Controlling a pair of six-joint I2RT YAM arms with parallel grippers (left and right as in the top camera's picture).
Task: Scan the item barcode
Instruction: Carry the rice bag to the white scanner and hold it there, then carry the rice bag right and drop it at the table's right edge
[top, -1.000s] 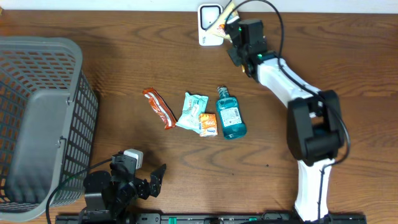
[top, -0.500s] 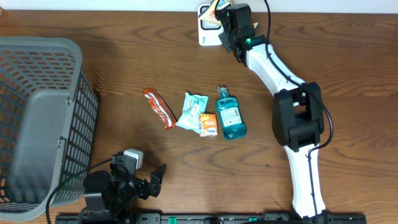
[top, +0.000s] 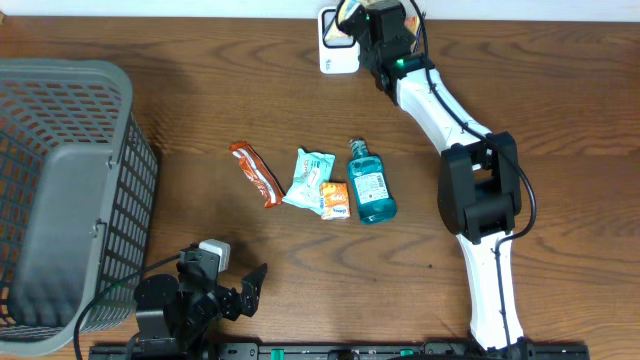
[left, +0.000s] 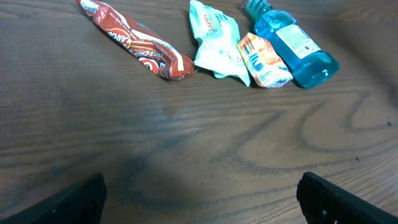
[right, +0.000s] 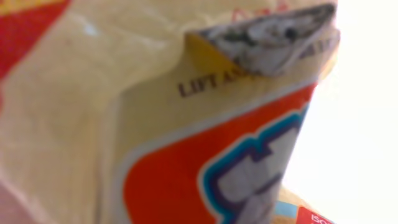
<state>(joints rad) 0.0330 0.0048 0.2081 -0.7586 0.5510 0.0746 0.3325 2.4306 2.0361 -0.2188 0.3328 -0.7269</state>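
My right gripper (top: 370, 24) is at the far edge of the table, shut on a yellow and orange snack packet (top: 348, 18). It holds the packet over the white scanner (top: 335, 52). In the right wrist view the packet (right: 155, 124) fills the frame at close range and hides the fingers. My left gripper (top: 243, 292) rests near the front edge. It is open with nothing between its fingers, and in its wrist view (left: 202, 199) only bare wood lies between them.
A brown snack bar (top: 257, 173), a mint-green pouch (top: 308, 177), a small orange packet (top: 335, 201) and a blue bottle (top: 371, 183) lie in a row mid-table. A grey mesh basket (top: 60, 190) stands at the left.
The right arm has swung left and toward the far edge, carrying the packet over the scanner. The left arm has not moved.
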